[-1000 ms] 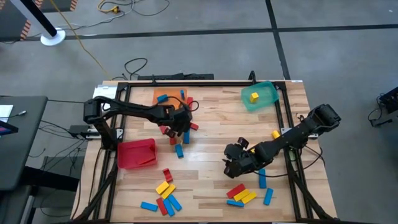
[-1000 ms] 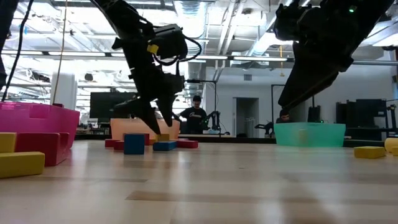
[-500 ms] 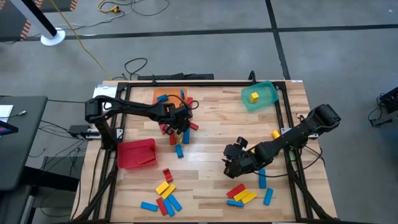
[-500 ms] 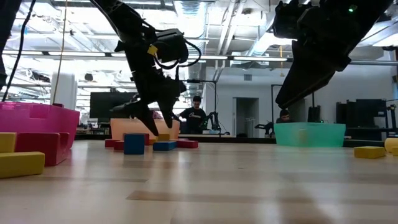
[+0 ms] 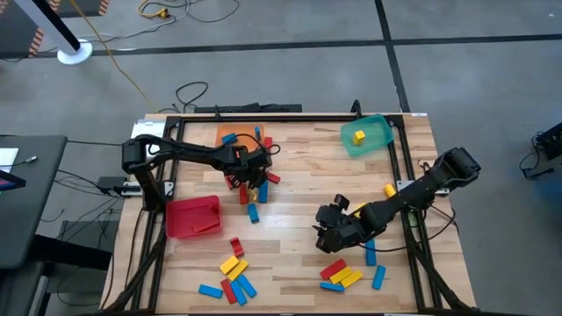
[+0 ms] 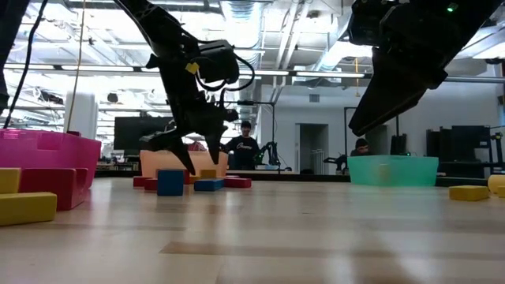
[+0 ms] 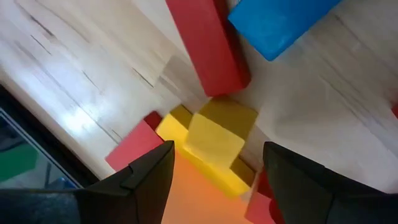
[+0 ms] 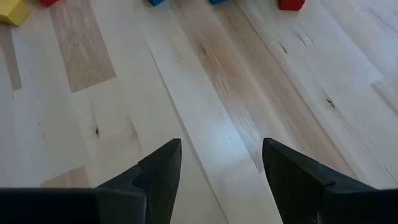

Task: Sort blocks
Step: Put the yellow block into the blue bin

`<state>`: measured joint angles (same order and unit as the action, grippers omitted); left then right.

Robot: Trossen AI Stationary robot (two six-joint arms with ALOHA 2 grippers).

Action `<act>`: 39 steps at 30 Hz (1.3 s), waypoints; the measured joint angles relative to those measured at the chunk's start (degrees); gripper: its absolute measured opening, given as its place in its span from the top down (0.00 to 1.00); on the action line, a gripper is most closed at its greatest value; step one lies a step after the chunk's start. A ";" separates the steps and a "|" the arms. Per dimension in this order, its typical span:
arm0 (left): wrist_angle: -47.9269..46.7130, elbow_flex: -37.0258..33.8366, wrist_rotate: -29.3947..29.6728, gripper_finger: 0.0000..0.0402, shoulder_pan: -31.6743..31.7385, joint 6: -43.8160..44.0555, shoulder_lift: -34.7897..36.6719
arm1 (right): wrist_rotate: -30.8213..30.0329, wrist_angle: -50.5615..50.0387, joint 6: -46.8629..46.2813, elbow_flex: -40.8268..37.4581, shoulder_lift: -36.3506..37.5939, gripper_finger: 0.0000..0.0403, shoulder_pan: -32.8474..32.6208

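Note:
My left gripper (image 5: pixel 252 175) stands open, pointing steeply down over a heap of red, blue and yellow blocks (image 5: pixel 250 189) just in front of the orange bin (image 5: pixel 237 136). In the left wrist view a yellow block (image 7: pixel 214 140) lies between its two fingers, resting on the heap beside a red block (image 7: pixel 208 50) and a blue block (image 7: pixel 280 22). The low view shows the same yellow block (image 6: pixel 207 173) under the spread fingers. My right gripper (image 5: pixel 327 235) hangs open over bare wood (image 8: pixel 205 93) at the near right, holding nothing.
A red bin (image 5: pixel 193 217) stands at the left. A green bin (image 5: pixel 366 136) at the far right holds a yellow block (image 5: pixel 358 136). Loose blocks lie near the front left (image 5: pixel 230 276) and front right (image 5: pixel 347 274). Two yellow blocks lie by the right arm.
My left gripper has stayed over the heap, rolled about its own pointing line, and its fingers have spread wider apart. The yellow block under it has kept its place. My right gripper has kept still.

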<state>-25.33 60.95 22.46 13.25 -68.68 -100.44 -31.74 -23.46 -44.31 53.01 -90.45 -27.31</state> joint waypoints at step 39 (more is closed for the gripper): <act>-8.75 6.24 -9.17 0.58 2.60 1.92 -5.62 | -2.10 4.25 1.36 -0.02 -0.02 0.41 0.02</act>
<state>-34.07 67.19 13.30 15.85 -66.76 -106.06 -33.85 -19.21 -42.95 52.99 -90.48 -27.29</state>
